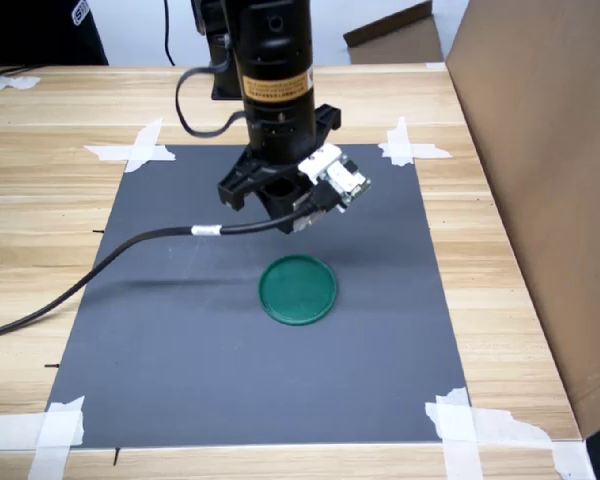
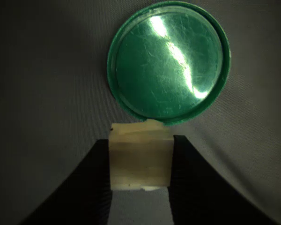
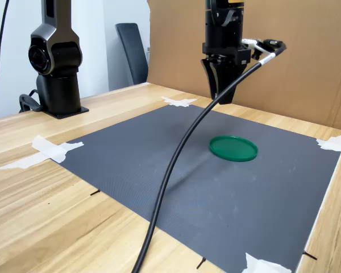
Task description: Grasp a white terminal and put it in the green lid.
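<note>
We are looking at one wooden table (image 1: 60,120) carrying one dark grey mat (image 1: 180,330), which four patches of white masking tape (image 1: 135,150) are pinning down at its corners. Brown cardboard (image 3: 307,51) is standing along one table edge. One black arm (image 1: 275,60) is hanging above the mat's middle, with one black cable (image 3: 176,159) trailing off towards the mat's near edge in the second exterior view. One green lid (image 1: 298,289) is lying flat on the mat, roughly central, nearer the edge at the first exterior view's bottom. We are seeing our one gripper (image 2: 140,161) holding the single white terminal (image 2: 139,157), its two black jaws pressing on the block's opposite sides. In the wrist view the terminal is sitting just beside the lid's rim, raised above the mat, not inside the lid.
</note>
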You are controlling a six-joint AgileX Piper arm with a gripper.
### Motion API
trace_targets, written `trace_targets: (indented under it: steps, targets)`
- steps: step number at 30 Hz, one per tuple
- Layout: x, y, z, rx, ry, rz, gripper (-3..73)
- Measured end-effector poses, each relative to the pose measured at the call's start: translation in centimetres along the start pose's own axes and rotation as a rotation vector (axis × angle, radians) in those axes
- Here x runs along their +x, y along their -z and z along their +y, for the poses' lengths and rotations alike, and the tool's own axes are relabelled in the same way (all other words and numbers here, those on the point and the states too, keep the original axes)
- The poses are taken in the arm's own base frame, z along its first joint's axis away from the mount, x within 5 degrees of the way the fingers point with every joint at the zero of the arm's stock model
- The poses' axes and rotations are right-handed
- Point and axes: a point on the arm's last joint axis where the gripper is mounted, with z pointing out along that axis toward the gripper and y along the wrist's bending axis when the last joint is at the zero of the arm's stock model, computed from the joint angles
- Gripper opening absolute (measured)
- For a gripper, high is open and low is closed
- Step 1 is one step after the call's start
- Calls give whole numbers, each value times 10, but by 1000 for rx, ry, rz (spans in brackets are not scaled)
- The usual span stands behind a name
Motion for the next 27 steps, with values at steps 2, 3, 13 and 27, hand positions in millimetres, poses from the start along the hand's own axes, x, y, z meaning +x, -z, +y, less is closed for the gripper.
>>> trace_targets:
  steps: [2, 3, 13, 27]
  targets:
    - [-6, -13, -5, -23, -2, 30, 272]
    - [-10, -19, -7, -34, -9, 36, 272]
    - [-14, -56, -17, -10, -23, 99, 270]
    - [-16, -83, -19, -19, -41, 110, 384]
